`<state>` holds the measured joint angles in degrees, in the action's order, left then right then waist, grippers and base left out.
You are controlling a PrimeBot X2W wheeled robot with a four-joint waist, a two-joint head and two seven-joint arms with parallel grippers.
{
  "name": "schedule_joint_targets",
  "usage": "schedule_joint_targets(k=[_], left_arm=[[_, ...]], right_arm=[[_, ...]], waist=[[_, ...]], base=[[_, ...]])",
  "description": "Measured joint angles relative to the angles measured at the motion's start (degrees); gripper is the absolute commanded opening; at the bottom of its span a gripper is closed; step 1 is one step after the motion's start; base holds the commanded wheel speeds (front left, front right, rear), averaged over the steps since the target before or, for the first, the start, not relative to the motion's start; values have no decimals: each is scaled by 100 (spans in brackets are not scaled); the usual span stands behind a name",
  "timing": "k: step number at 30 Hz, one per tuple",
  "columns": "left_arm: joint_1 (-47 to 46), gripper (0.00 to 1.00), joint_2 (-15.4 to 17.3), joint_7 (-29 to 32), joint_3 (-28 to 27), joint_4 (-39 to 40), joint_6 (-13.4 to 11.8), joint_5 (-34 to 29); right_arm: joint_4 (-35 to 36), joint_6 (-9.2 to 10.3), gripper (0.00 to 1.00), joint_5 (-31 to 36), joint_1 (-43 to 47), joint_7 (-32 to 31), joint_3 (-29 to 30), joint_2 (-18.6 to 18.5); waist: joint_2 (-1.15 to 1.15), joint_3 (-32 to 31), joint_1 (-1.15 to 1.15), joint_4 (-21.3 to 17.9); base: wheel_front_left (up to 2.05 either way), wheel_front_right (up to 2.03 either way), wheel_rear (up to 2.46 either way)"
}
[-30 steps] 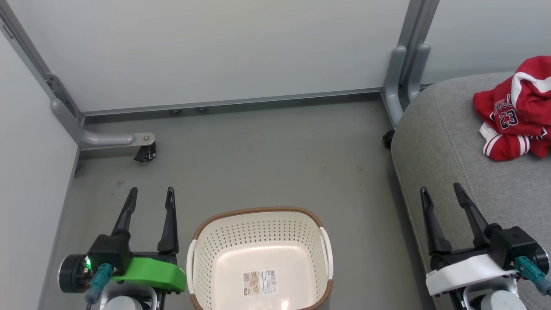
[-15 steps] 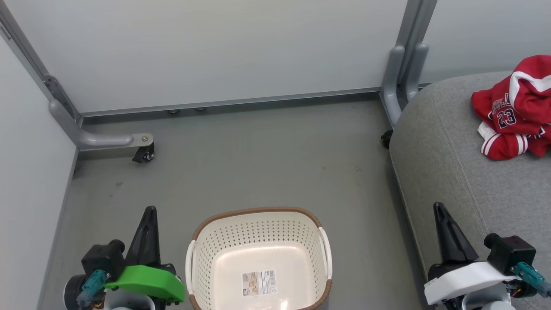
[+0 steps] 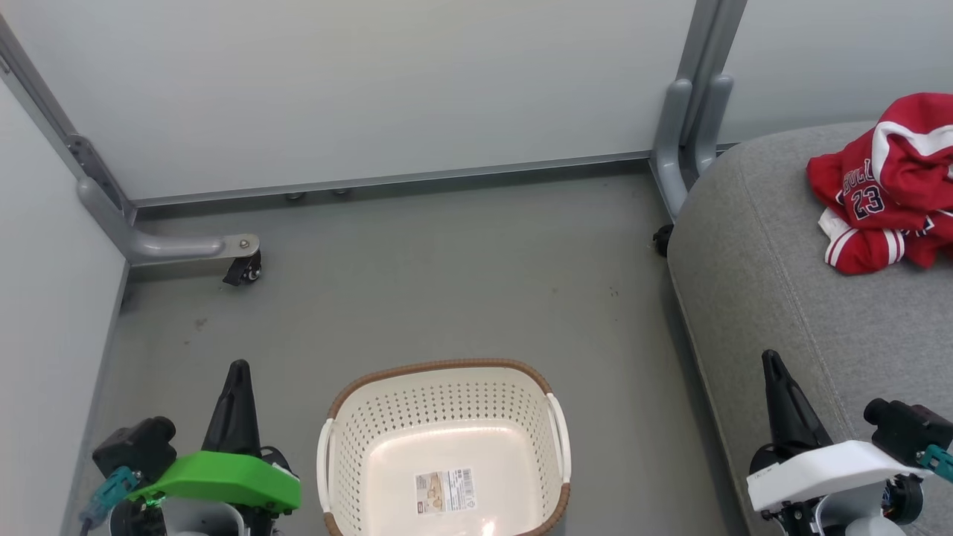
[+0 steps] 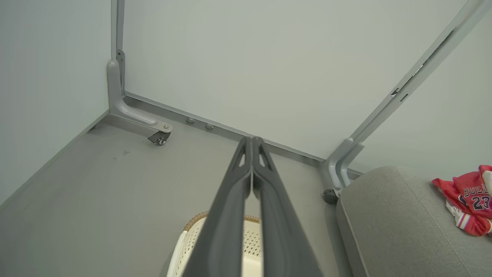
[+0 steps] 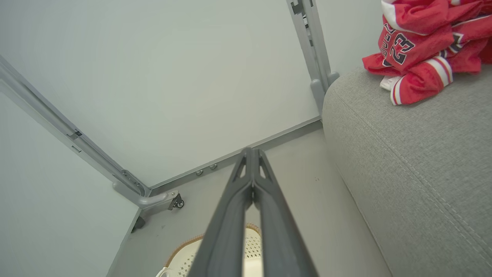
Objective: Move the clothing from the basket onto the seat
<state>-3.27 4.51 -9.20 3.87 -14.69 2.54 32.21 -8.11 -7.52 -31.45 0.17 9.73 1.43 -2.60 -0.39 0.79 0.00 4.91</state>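
Figure: Both grippers low, clothing (image 3: 886, 179) on the seat (image 3: 774, 298).
Head view: left gripper (image 3: 240, 371) beside the basket (image 3: 445, 365) and right gripper (image 3: 771, 362) over the seat edge, both pointed up-frame, fingers together, holding nothing; the clothing was cut off at the right. Wrist views: closed fingers hid most of the basket.

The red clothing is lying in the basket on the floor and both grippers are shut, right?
No, the clothing lies on the seat; the head view shows the basket on the floor holding none. The left gripper and right gripper are shut.
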Motion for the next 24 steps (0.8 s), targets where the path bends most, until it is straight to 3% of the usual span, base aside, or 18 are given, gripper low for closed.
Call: schedule_joint_targets(k=[24], left_arm=[[-38, 0, -43, 480, -333, 115, 57, 1901]], right_arm=[[-207, 0, 0, -2027, -207, -431, 67, -69]], waist=[[0, -20, 0, -112]], base=[[0, 0, 0]])
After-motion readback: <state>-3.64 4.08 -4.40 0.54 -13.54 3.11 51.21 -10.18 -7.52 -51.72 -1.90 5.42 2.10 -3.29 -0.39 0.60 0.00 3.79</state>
